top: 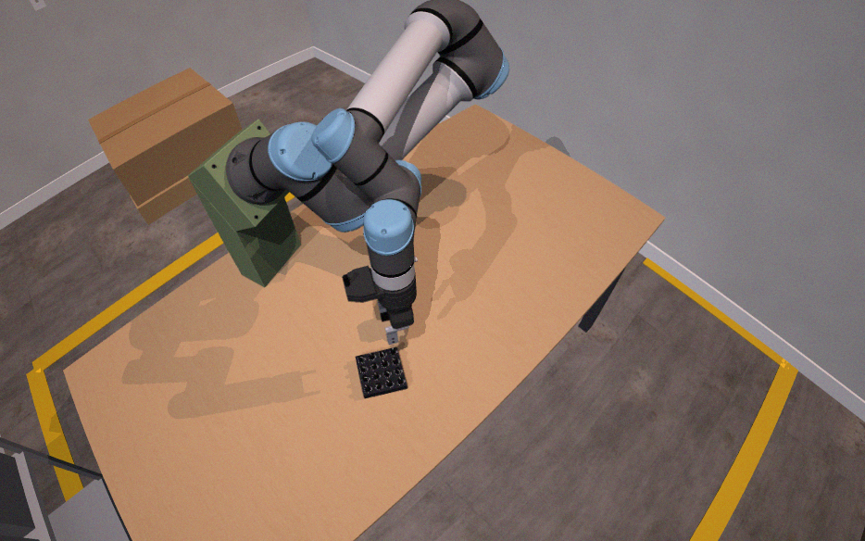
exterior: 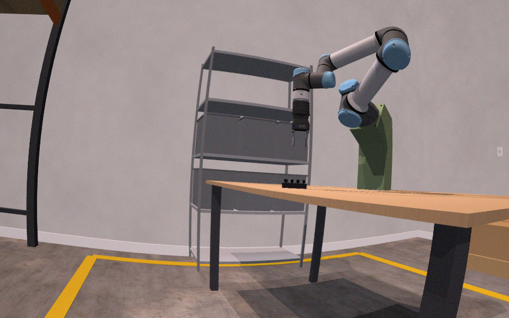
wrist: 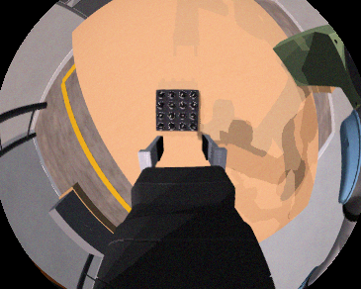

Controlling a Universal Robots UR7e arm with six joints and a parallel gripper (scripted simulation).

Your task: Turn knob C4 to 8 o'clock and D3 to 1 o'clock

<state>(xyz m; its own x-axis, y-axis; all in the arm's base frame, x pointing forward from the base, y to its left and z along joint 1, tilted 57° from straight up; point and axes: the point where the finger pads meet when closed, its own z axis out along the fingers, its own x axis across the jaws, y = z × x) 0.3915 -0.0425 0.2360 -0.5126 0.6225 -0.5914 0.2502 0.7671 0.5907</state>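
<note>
The black knob box (top: 382, 372) (exterior: 294, 184) (wrist: 177, 110) lies flat on the wooden table (top: 254, 437) (exterior: 367, 199) (wrist: 117, 54), with four rows of four dark knobs on top. In the wrist view it is above the image centre, beyond the fingertips. The knob lines, marks and names are too small to read, and I cannot make out the socket, so I cannot tell which knobs are C4 and D3. My gripper (top: 397, 335) (exterior: 300, 145) (wrist: 182, 143) is open and empty, pointing down, high above the table and not touching the box.
A green pedestal (top: 223, 195) (exterior: 375, 158) (wrist: 315, 59) carries the arm at the table's edge. A cardboard box (top: 167, 134) (exterior: 497, 245) is beyond the table. A grey shelf rack (exterior: 244, 160) stands behind the table in the exterior view. Arm shadows fall across the table.
</note>
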